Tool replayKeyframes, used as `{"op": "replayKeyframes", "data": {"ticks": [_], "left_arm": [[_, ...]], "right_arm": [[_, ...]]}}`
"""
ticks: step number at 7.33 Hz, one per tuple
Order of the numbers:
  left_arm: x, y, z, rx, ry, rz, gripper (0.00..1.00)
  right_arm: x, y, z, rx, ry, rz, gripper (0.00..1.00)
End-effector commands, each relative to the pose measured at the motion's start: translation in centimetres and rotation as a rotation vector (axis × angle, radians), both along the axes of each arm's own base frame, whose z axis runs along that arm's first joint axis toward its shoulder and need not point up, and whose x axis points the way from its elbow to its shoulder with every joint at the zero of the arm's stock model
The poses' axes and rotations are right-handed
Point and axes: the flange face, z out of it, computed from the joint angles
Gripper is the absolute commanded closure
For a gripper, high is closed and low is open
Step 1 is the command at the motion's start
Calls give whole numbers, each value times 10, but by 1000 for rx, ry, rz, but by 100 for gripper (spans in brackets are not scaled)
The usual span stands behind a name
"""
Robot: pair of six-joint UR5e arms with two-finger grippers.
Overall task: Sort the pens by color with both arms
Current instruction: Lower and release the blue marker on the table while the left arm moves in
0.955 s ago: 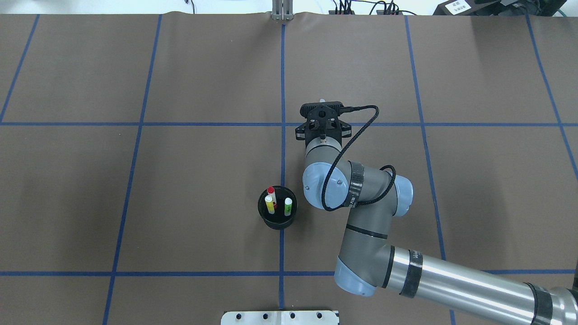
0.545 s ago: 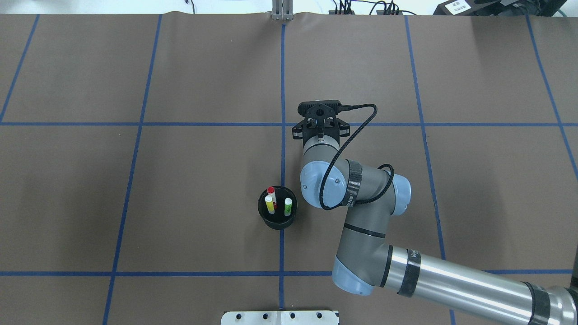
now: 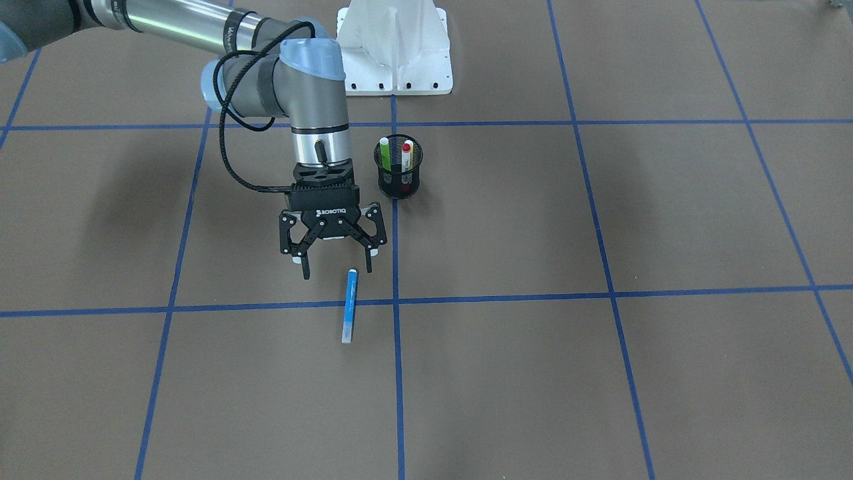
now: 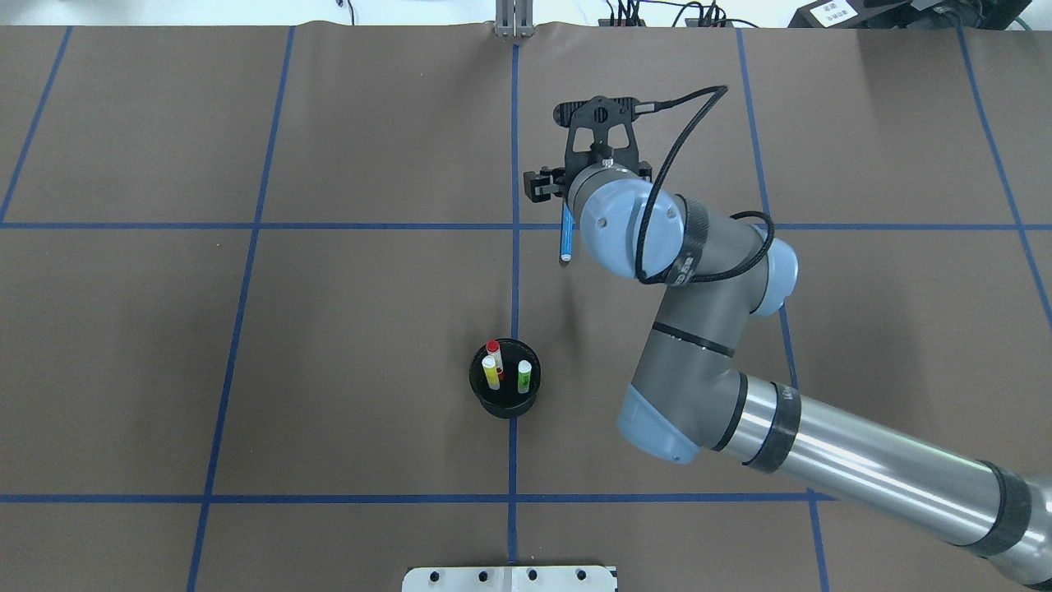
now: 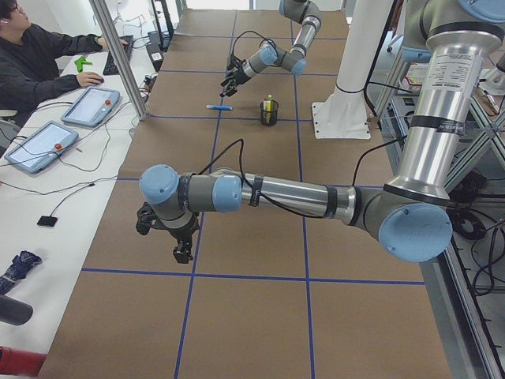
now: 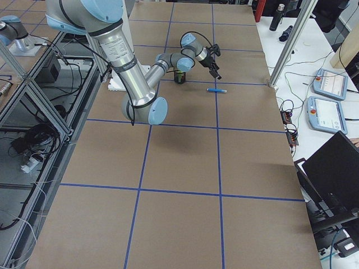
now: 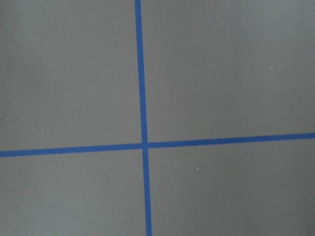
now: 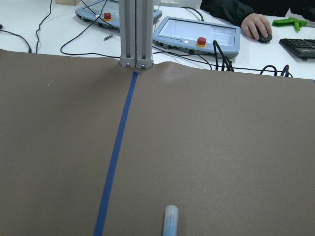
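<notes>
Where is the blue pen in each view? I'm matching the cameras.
Front-facing: blue pen below centre.
Overhead: pen above centre.
Exterior left: pen far, top.
Exterior right: pen far, top.
Left wrist: absent.
Right wrist: pen bottom edge.
Landmark: black mesh cup, in all exterior views.

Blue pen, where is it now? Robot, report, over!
Right gripper open, empty. Blue pen flat on table beside it. Left gripper far off, state unclear. Other pens in cup; nothing in the way.
</notes>
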Motion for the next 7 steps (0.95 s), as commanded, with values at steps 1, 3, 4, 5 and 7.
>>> {"op": "replayKeyframes", "data": {"ticks": [1,3,4,5,7], "left_arm": [[78,-16,-95,-20,29,-52,0],[186,-9,-179,-79,77,-55,0],[235,2,-221,-88,73,-75,0],[275,31,-247,-70,72,-56,0],[362,80,-303,-120,90,-80,0]], "right_arm": [[80,-28,-15,-91,-18,-74,0],[131,-43,-13,-188,-34,-98,0],[160,-51,-9,-233,-62,-112,0],[184,-43,8,-267,-83,-134,0],[216,-35,38,-316,-93,-137,0]]}}
